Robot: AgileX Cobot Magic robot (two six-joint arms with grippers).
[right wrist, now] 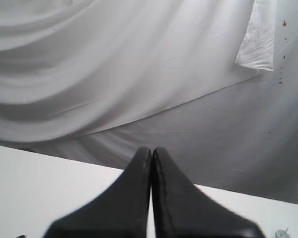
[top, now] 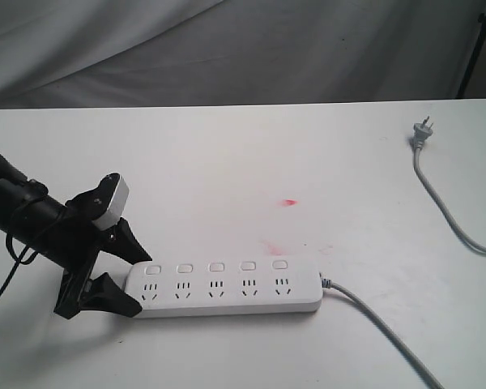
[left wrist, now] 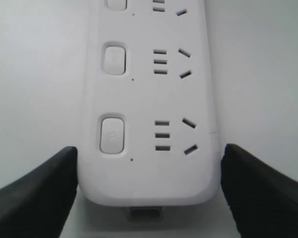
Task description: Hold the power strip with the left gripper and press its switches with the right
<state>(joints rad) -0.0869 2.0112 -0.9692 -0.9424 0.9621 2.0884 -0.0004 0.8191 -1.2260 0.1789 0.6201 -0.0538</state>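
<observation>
White power strip (top: 227, 288) end between left gripper (top: 143, 284) jaws, grip or gap unclear, right gripper (right wrist: 151, 150) jaws closed, grey cable (top: 373, 320) cut off

two black wedge-fingered tools: left tool (top: 136, 282), right tool (right wrist: 151, 151). one long white plastic power strip (top: 227, 301) between the left tool's fingers, with five small white rounded-square buttons (top: 216, 267), five sockets (top: 216, 288), one grey cable (top: 373, 320). one separate grey plug (top: 421, 134), well apart from the left tool.

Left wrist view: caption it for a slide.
Left claw flanks the rounded end of the power strip, its nearest switch in view.
</observation>
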